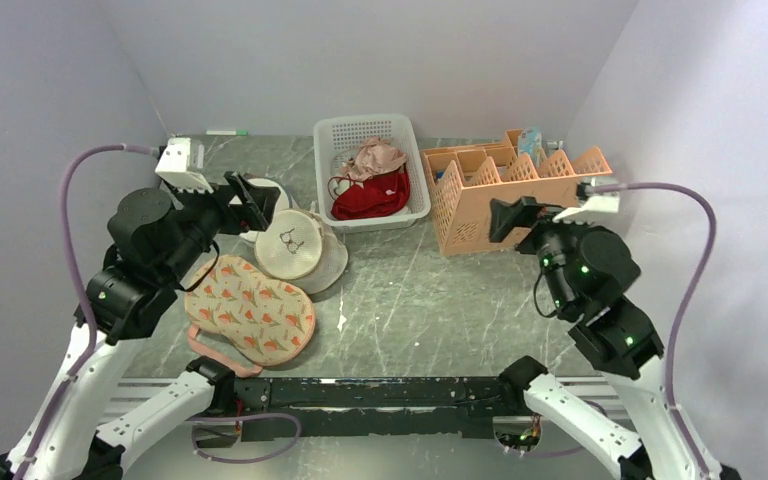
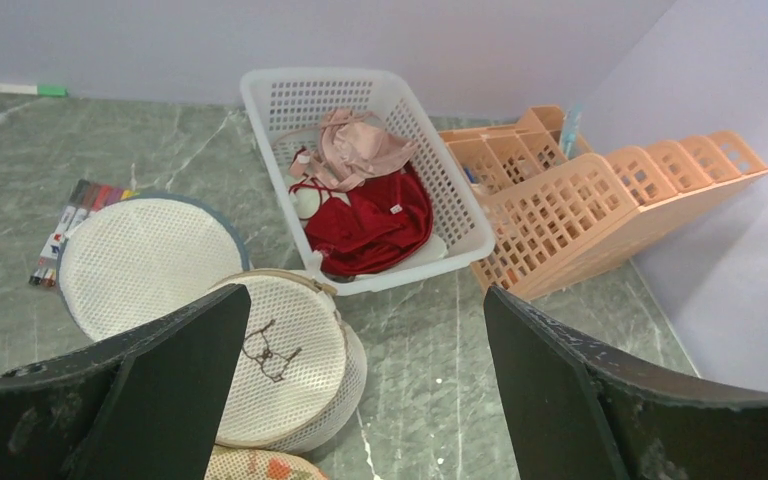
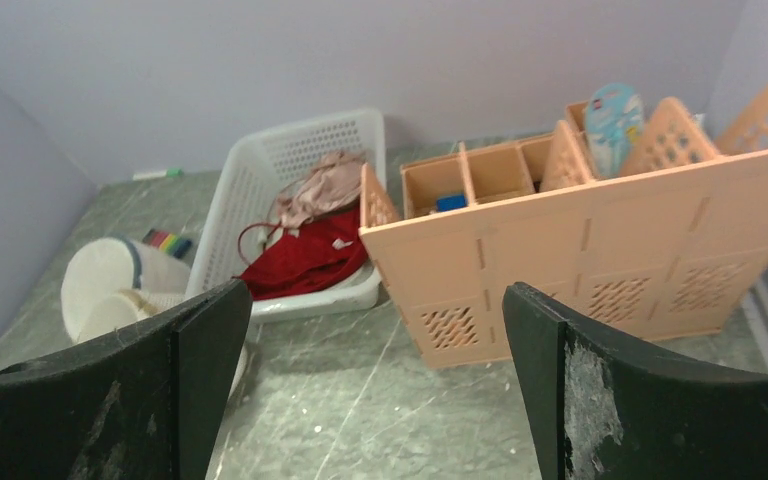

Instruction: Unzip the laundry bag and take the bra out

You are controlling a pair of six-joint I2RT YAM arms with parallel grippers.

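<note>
The laundry bag (image 1: 298, 250) is a cream round mesh dome with a bra outline on top, zipped shut, left of centre on the table. It also shows in the left wrist view (image 2: 285, 360). No bra from inside it shows. My left gripper (image 1: 250, 203) is open and empty, raised just left of and above the bag; in its wrist view (image 2: 365, 330) the bag lies under the left finger. My right gripper (image 1: 510, 215) is open and empty, raised at the right, in front of the orange organiser.
A whiter round drum bag (image 2: 140, 262) sits behind the laundry bag. A flat floral pouch (image 1: 252, 308) lies in front. A white basket (image 1: 412, 170) holds red and pink garments. An orange organiser (image 1: 480, 200) stands at the right. Markers (image 2: 70, 225) lie far left.
</note>
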